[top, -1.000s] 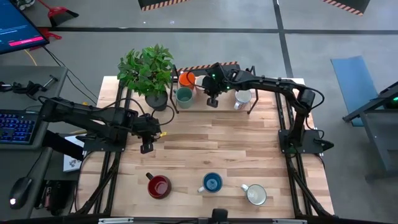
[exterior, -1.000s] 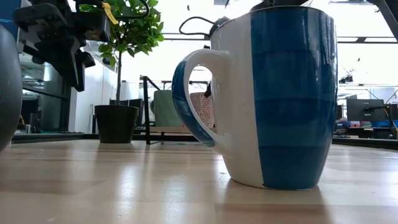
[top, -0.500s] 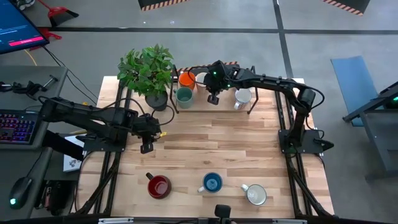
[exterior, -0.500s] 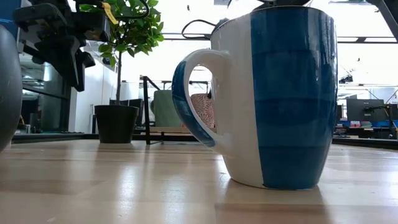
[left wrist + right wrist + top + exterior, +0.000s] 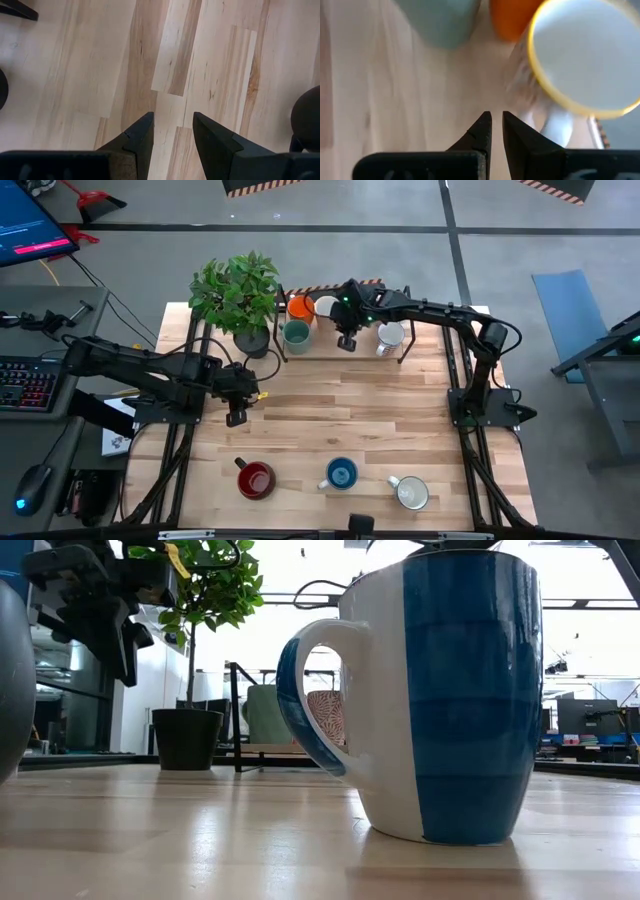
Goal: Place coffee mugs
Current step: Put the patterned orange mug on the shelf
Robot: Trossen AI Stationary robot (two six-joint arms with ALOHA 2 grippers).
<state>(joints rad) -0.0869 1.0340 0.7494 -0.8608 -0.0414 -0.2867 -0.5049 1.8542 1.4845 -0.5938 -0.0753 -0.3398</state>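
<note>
At the far edge of the counter [image 5: 340,405], the right gripper [image 5: 346,340] is hanging over a low rack [image 5: 403,350], its jaws nearly closed with only a thin slit between them and nothing in it. Just beyond those jaws, the wrist view is showing a yellow-rimmed mug [image 5: 587,55], with an orange mug [image 5: 299,307] and a teal-green mug [image 5: 296,333] touching or almost touching beside it. On the gripper's other side a white mug [image 5: 390,336] is sitting on the rack. Next to the teal-green mug a potted plant [image 5: 238,295] is standing.

Over the counter's left middle, the left gripper [image 5: 236,417] is hovering with jaws parted, empty, bare wood under them.

Along the near edge, well apart from both grippers, a red mug [image 5: 254,478], a blue mug [image 5: 341,474] and a grey-white mug [image 5: 410,492] are standing in a row.
</note>
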